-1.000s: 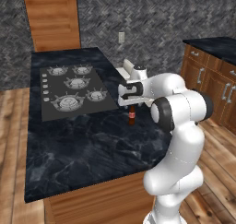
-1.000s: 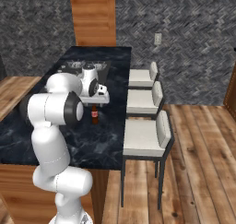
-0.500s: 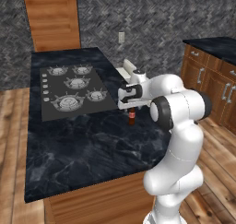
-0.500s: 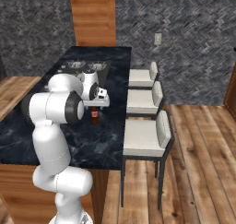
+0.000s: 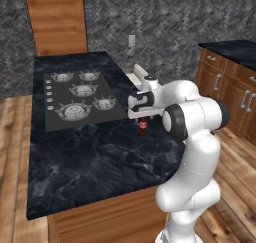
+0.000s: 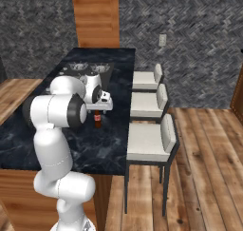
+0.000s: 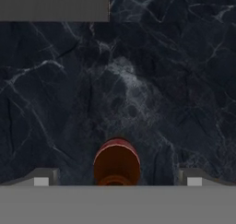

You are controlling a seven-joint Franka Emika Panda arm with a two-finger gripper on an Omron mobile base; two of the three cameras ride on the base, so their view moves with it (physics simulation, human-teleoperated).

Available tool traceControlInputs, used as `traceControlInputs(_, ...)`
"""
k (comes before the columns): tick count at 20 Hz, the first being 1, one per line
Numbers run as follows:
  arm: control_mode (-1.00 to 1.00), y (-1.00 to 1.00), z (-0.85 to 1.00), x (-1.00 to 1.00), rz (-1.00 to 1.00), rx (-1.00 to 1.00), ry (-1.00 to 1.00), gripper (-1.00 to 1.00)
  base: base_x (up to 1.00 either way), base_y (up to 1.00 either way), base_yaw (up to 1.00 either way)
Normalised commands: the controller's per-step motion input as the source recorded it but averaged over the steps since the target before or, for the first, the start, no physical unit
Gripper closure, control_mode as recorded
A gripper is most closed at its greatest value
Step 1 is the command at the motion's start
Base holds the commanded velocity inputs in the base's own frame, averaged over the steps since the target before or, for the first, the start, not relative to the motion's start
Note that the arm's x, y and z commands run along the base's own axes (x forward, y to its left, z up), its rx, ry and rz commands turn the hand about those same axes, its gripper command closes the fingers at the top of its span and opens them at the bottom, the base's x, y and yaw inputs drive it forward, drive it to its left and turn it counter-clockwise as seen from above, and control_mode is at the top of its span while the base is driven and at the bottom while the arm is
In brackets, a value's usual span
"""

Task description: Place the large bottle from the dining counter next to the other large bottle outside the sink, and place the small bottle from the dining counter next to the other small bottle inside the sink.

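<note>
Bottle (image 5: 143, 126), small, brown with a red label, stands upright on the dark marble bench (image 5: 95, 157), close to the bench's long edge where the stools are and just off the corner of the cooktop (image 5: 80, 97). In the hand view the bottle (image 7: 116, 162) sits low and centred, its brown top between the two finger tips, which stand wide apart on either side and touch nothing. The fingers (image 5: 142, 118) hang directly above the bottle, spread fully and holding nothing; from the right base view they (image 6: 98, 112) sit just over its cap (image 6: 98, 117). Three white stools (image 6: 151, 139) line that edge of the bench, on a wooden floor (image 6: 204, 168).
</note>
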Motion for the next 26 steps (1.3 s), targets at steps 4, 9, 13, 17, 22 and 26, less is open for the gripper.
traceControlInputs(4,-1.0,0.0,0.0,0.0,0.0,0.0,0.02,-1.0,0.0,0.0,0.0)
traceControlInputs(9,-1.0,0.0,0.0,0.0,0.0,0.0,0.0,-1.0,0.0,0.0,0.0)
traceControlInputs(13,-1.0,0.0,0.0,0.0,0.0,0.0,0.0,-1.0,0.0,0.0,0.0)
traceControlInputs(17,-1.0,0.0,0.0,0.0,0.0,0.0,0.0,-1.0,0.0,0.0,0.0)
traceControlInputs(22,-1.0,0.0,0.0,0.09,0.0,0.0,-0.03,-1.0,0.0,0.0,0.0)
traceControlInputs(26,-1.0,0.0,0.0,0.06,0.0,0.0,-0.07,-1.0,0.0,0.0,0.0)
